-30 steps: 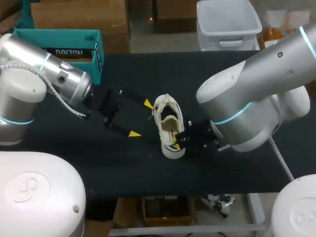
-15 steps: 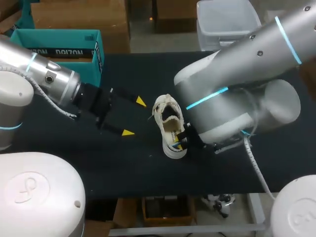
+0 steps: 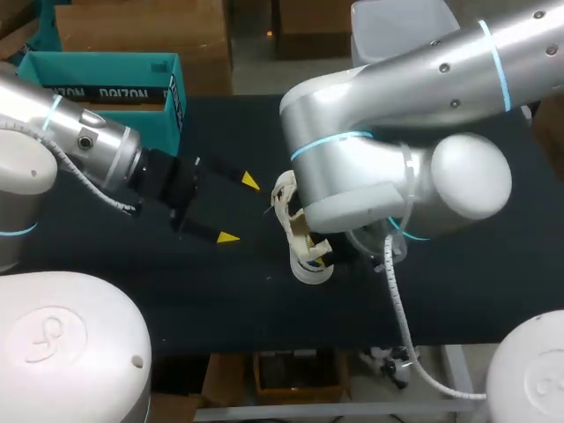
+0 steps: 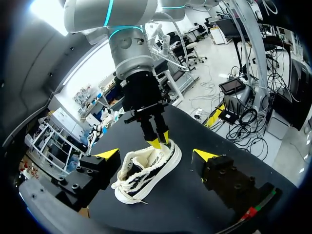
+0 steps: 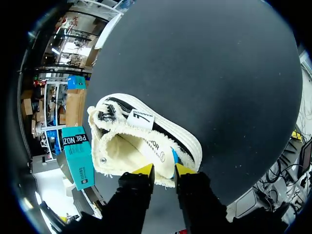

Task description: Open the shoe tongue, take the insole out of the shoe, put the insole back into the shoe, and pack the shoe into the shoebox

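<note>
A cream shoe point(image 3: 304, 251) with black stripes stands on the black table point(image 3: 220, 300), mostly hidden in the head view under my right arm. Its insole point(image 5: 153, 146) lies inside it. My right gripper point(image 5: 164, 169) is at the heel, fingers a little apart: one yellow tip inside the shoe, one outside, the heel rim between them. The left wrist view shows the shoe point(image 4: 146, 168) with that right gripper point(image 4: 160, 140) coming down on its heel. My left gripper point(image 3: 239, 210) hovers wide open just left of the shoe, holding nothing. The teal shoebox point(image 3: 106, 84) stands at the back left.
My right arm's big elbow point(image 3: 370, 176) hangs over the middle of the table, above the shoe. The left arm point(image 3: 79, 145) comes in just in front of the shoebox. Bare black table lies in front of the shoe and to its right.
My right arm has swung its elbow left over the shoe, covering most of it, and its fingers have parted somewhat at the heel. The left gripper drew back a little to the left.
</note>
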### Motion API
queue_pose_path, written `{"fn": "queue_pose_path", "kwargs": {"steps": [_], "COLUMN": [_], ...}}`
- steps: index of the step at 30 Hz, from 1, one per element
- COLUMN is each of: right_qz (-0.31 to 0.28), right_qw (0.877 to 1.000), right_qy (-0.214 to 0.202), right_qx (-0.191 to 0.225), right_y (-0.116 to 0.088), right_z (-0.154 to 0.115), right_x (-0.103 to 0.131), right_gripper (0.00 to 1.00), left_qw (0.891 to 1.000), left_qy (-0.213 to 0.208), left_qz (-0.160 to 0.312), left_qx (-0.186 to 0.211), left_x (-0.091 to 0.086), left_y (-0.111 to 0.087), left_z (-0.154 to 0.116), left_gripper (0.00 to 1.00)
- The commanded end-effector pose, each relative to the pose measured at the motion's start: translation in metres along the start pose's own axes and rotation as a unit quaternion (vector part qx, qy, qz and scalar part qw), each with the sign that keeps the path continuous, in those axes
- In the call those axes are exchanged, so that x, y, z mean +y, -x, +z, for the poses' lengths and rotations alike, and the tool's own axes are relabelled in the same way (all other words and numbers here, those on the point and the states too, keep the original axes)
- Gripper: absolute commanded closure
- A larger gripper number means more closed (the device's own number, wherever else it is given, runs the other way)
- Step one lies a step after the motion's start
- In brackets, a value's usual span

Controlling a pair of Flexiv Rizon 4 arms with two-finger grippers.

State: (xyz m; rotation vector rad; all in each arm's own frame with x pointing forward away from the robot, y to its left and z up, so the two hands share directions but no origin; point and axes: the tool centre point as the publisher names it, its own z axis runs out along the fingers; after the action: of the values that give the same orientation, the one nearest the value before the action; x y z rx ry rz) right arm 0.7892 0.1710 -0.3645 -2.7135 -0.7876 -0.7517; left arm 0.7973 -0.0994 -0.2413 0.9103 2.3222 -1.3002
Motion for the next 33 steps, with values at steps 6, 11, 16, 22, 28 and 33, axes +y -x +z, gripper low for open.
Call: {"fn": "queue_pose_path", "kwargs": {"steps": [6,11,16,22,28,33], "right_qz": [-0.011,-0.014,-0.013,-0.006,-0.001,0.007], "right_qw": [0.998,0.999,0.999,0.998,0.998,0.999], "right_qy": [0.041,0.031,0.023,0.023,0.018,0.007], "right_qx": [-0.045,-0.039,-0.042,-0.055,-0.054,-0.050], "right_y": [-0.007,-0.008,-0.008,0.000,0.005,0.010], "right_z": [-0.003,0.007,0.017,0.029,0.039,0.047], "right_x": [-0.004,0.002,0.007,0.013,0.017,0.019], "right_gripper": [1.00,1.00,1.00,1.00,1.00,1.00], "left_qw": [1.000,1.000,1.000,1.000,1.000,1.000], "left_qy": [0.003,0.008,0.014,0.017,0.021,0.025], "left_qz": [-0.004,-0.005,-0.007,-0.011,-0.012,-0.013], "left_qx": [-0.003,-0.007,-0.011,-0.013,-0.014,-0.014], "left_x": [0.001,0.000,0.000,0.003,0.002,0.002], "left_y": [0.000,-0.001,-0.002,-0.004,-0.002,-0.001], "left_z": [-0.001,-0.005,-0.010,-0.013,-0.015,-0.016], "left_gripper": [0.00,0.00,0.00,0.00,0.00,0.00]}}
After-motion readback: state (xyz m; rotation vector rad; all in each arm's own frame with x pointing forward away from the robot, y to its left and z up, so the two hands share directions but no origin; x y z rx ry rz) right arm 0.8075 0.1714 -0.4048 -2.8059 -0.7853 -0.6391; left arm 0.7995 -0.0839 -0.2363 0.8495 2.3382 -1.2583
